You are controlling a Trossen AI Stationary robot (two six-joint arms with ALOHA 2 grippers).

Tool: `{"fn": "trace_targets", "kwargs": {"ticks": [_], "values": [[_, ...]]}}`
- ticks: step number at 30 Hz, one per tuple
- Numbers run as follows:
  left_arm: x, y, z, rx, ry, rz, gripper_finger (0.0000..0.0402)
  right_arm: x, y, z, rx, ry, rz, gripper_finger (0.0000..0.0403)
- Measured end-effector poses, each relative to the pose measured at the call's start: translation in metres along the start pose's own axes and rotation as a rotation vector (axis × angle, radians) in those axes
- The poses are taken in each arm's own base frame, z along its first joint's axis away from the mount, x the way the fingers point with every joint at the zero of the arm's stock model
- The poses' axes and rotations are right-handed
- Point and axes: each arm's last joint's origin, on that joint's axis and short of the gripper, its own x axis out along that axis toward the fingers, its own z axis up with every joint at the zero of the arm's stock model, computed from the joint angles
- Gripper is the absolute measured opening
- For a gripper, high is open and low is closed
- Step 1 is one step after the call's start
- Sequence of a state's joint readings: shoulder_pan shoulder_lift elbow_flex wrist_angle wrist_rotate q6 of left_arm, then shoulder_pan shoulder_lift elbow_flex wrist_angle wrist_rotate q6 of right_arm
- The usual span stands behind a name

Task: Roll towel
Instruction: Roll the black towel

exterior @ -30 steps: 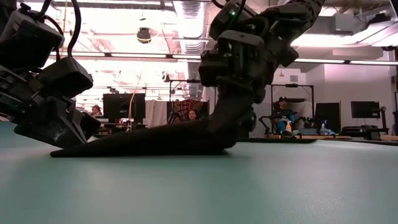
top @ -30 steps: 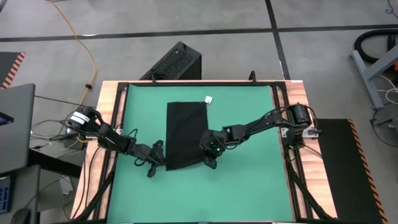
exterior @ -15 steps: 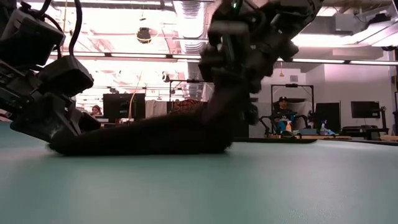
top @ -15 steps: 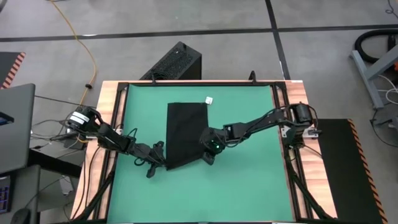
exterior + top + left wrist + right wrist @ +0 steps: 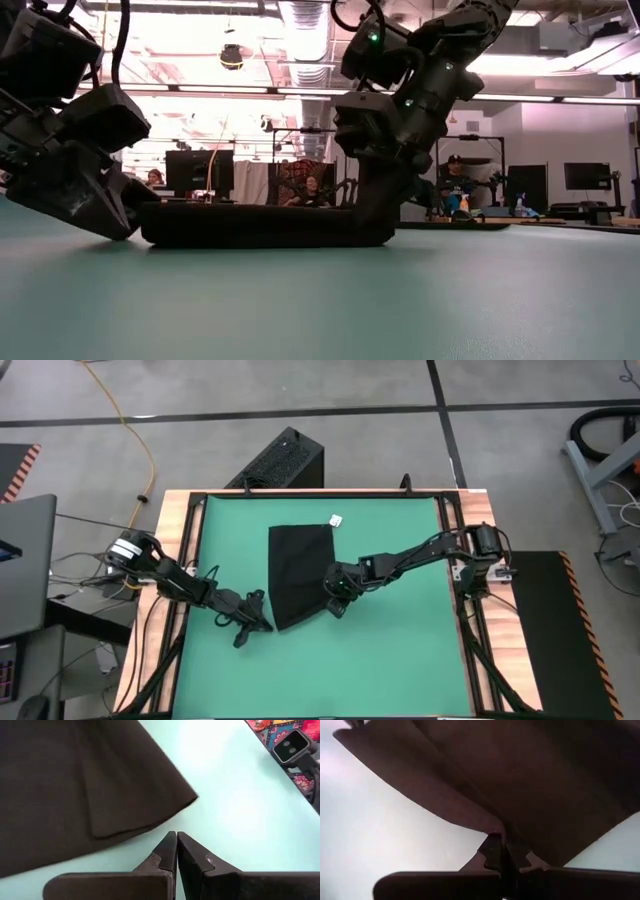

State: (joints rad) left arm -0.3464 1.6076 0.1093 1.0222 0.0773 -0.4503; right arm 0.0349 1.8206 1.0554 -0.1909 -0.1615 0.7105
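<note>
The black towel (image 5: 300, 565) lies on the green mat (image 5: 400, 650), its white tag (image 5: 336, 519) at the far right corner. Its near end tapers, and in the low view the towel (image 5: 260, 225) shows as a low, thick band. My right gripper (image 5: 335, 600) is shut on the towel's near right edge. My left gripper (image 5: 262, 623) is shut beside the near left corner. In the left wrist view its tips (image 5: 176, 836) stand just short of the towel's edge (image 5: 150, 822), with nothing between them. My right gripper pinches the towel's near right edge (image 5: 502, 826) between its two fingers, slanting down from the table's right side. One layer or a fold, I cannot tell. That edge is raised a little at the fingers (image 5: 375, 205); the rest of the towel lies on the mat.
A wooden frame (image 5: 180, 560) rims the mat. A black box (image 5: 285, 460) stands on the floor beyond the far edge. Bare green mat lies near and right of the towel. People and screens (image 5: 195, 170) show in the room behind.
My right gripper has rolled its wrist and drawn the towel's near right corner toward the far edge and inward. The near end now tapers instead of being square. In the low view the towel has gone from a wedge raised at the right to a level, thicker band.
</note>
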Motion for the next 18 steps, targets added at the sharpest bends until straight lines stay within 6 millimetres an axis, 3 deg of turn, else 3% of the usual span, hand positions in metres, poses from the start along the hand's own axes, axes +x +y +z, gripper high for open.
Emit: {"fn": "trace_targets", "kwargs": {"ticks": [11, 18], "values": [[-0.004, -0.009, 0.010, -0.022, -0.050, -0.096, 0.0000, 0.001, 0.006, -0.005, 0.028, 0.037, 0.040, 0.0010], [0.013, -0.034, 0.025, 0.189, -0.077, -0.063, 0.0000, 0.001, 0.016, -0.009, 0.044, 0.047, 0.100, 0.0010]]}}
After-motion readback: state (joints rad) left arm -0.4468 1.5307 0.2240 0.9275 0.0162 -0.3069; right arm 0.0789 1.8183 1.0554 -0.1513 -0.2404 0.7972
